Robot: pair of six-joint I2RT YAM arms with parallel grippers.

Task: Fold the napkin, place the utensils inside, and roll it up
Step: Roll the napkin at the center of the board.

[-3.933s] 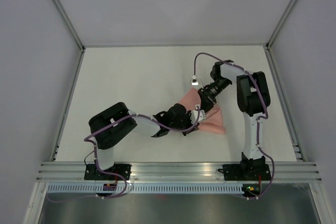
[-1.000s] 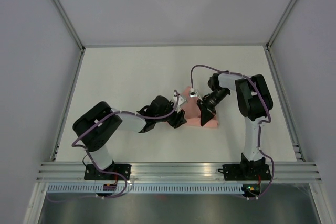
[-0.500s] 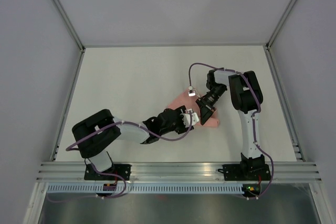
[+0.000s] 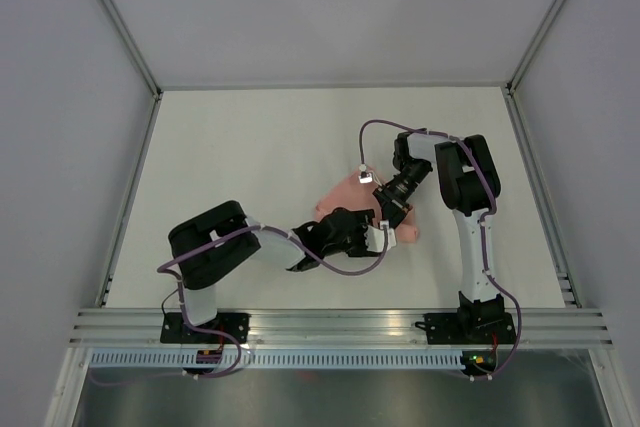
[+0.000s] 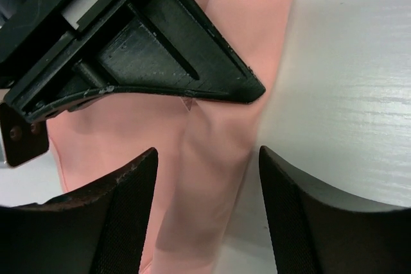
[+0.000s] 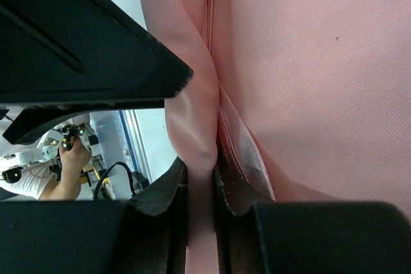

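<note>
The pale pink napkin (image 4: 336, 197) lies bunched and folded at the table's middle, partly under both grippers. My right gripper (image 4: 392, 215) is shut on a raised fold of the napkin (image 6: 308, 62), the cloth pinched between its pads (image 6: 200, 168). My left gripper (image 4: 378, 235) is open, its two fingers astride a ridge of the napkin (image 5: 257, 4) just below the right gripper's black finger (image 5: 160, 49); the midpoint between its tips (image 5: 207, 155) is over cloth. The left gripper's body (image 6: 64, 43) shows in the right wrist view. No utensils show in any view.
The white table (image 4: 230, 147) is bounded by aluminium rails (image 4: 130, 187) at left, right and front. Purple cables (image 4: 375, 127) loop over the right arm. Both arms crowd together over the napkin.
My left gripper has shifted a little, now right beside the right gripper over the napkin's fold. The right gripper has come down a little and now holds the cloth.
</note>
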